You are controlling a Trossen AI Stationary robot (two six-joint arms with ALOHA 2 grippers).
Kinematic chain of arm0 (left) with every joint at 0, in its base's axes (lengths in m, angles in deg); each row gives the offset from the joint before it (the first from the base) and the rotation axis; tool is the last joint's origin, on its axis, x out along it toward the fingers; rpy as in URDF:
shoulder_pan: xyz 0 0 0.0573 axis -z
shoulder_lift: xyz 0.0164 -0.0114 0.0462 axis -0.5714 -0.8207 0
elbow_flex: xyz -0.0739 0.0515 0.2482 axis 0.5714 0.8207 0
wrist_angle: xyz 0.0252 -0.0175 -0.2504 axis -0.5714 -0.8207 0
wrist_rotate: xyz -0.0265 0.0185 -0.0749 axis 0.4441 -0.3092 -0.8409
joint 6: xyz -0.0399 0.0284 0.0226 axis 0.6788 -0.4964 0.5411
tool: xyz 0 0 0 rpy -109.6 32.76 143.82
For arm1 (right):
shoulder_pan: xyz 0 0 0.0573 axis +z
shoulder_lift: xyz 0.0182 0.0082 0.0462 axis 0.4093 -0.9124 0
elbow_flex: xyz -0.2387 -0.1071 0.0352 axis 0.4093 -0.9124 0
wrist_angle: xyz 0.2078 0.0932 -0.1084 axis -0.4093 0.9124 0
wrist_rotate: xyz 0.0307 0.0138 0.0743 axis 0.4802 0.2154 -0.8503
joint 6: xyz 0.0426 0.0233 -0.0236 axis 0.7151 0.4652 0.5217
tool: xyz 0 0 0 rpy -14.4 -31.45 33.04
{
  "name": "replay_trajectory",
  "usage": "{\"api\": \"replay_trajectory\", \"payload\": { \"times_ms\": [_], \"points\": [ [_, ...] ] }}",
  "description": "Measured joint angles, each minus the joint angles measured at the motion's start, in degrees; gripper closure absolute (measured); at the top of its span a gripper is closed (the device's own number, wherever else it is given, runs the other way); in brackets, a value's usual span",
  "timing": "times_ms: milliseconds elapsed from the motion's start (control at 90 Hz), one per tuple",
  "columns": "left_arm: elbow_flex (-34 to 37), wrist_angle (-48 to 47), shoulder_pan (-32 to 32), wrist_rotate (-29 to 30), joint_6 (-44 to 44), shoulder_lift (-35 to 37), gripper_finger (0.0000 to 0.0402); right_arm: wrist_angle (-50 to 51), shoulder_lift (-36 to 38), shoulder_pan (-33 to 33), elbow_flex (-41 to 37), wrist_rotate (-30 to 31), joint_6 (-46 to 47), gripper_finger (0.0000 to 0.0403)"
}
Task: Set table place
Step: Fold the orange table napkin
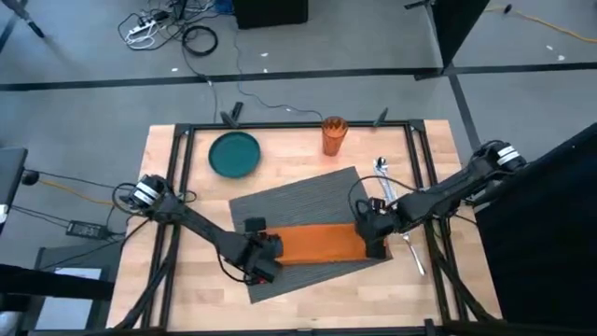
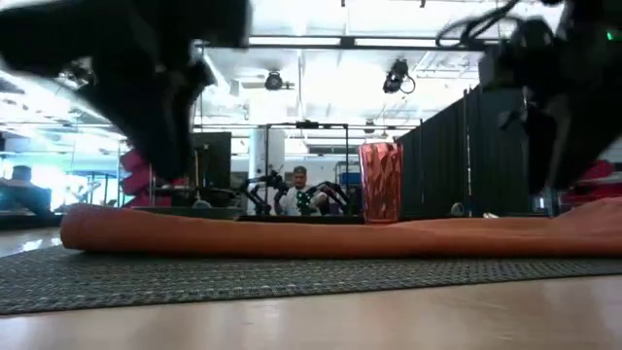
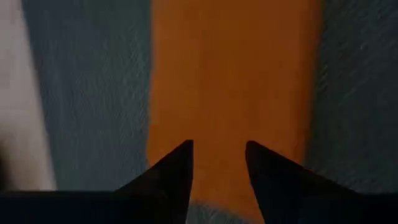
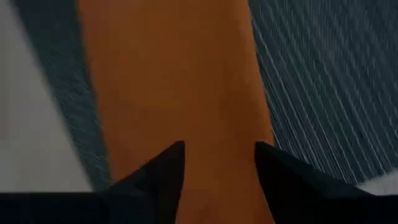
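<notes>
An orange napkin (image 1: 317, 245) lies as a long folded strip on the dark grey ribbed placemat (image 1: 298, 201), which sits askew on the wooden table (image 1: 187, 280). My left gripper (image 1: 264, 254) stands open over the napkin's left end, and in the left wrist view its fingertips (image 3: 217, 149) frame orange cloth (image 3: 230, 74). My right gripper (image 1: 375, 235) stands open over the napkin's right end (image 4: 168, 74). In the low view the napkin (image 2: 311, 238) rests flat on the placemat (image 2: 243, 277), with both grippers a little above it.
A teal plate (image 1: 233, 154) sits at the far left of the table and an orange cup (image 1: 334, 135) at the far middle. A spoon (image 1: 382, 173) and other cutlery (image 1: 412, 250) lie to the right of the placemat.
</notes>
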Motion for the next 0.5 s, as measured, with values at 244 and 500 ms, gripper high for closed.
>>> {"api": "replay_trajectory", "payload": {
  "times_ms": [244, 500],
  "points": [
    [6.3, 20.0, -4.6, 1.6, -8.6, 2.6, 0.027, -23.5, -0.2, 5.4, -7.0, 10.2, -0.3, 0.0233],
    [21.6, 58.0, -6.4, -4.7, -11.5, 2.5, 0.027, -56.8, -9.3, 7.4, -17.2, 15.5, -1.6, 0.0236]
  ]
}}
